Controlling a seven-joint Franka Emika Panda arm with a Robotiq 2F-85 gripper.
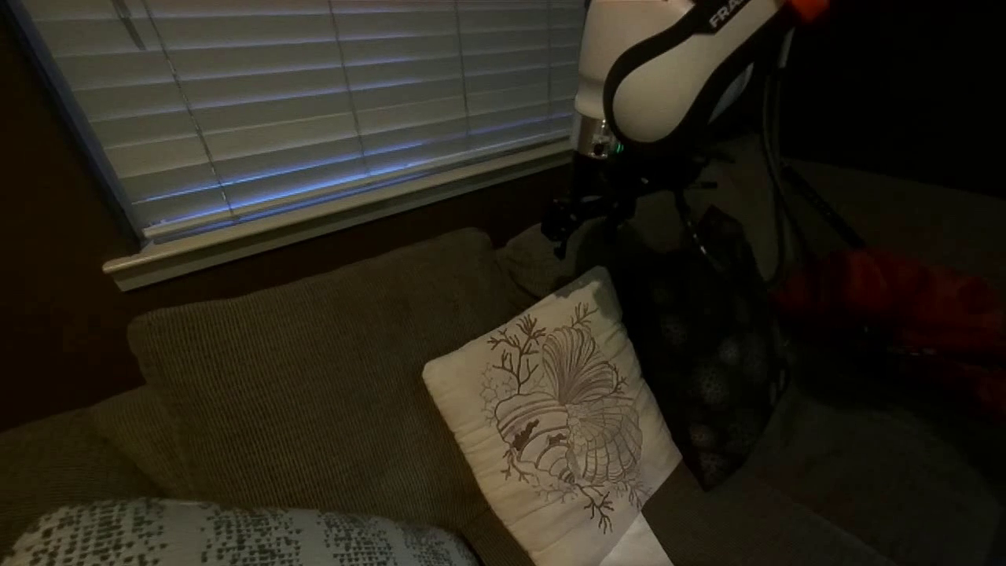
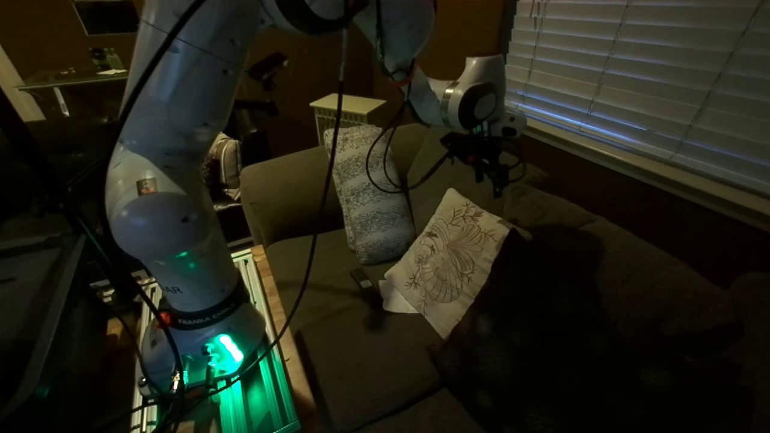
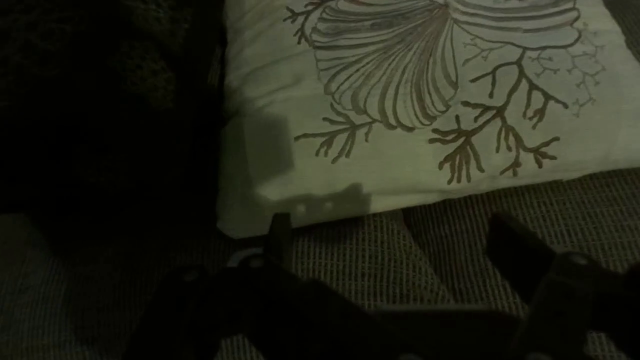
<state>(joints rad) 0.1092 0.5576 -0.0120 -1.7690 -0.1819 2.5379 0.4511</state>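
As the 2 fingers (image 3: pixel 280 240) stand wide apart with nothing gripped, only the ribbed cloth of the couch (image 3: pixel 360 265) and a strip of hem show in the gap. The gripper (image 3: pixel 390 232) hangs over the upper edge of the shell-print pillow (image 3: pixel 410 120), close to its corner; in the wrist view a fingertip comes very near the hem, and the dim light leaves it unsure whether they touch, though in both exterior views they look apart. The shell-print pillow leans tilted on the couch, its side up against a dark patterned pillow (image 1: pixel 715 369). By its look it is light and soft rather than stiff, with a matte cover that should not slide much, and nothing about it seems fragile. Such filling gives under pressure, so a pinch of cover alone would probably peel away; a better hold is likely at the upper corner or along the top edge, where it is thin, taken deep enough to catch some stuffing. Farther out, a remote-like object (image 2: pixel 362 278) lies on the couch, and a grey-and-white pillow (image 2: pixel 373 198) leans near the armrest (image 2: pixel 289 192). Behind the couch hang white blinds (image 1: pixel 314 86).
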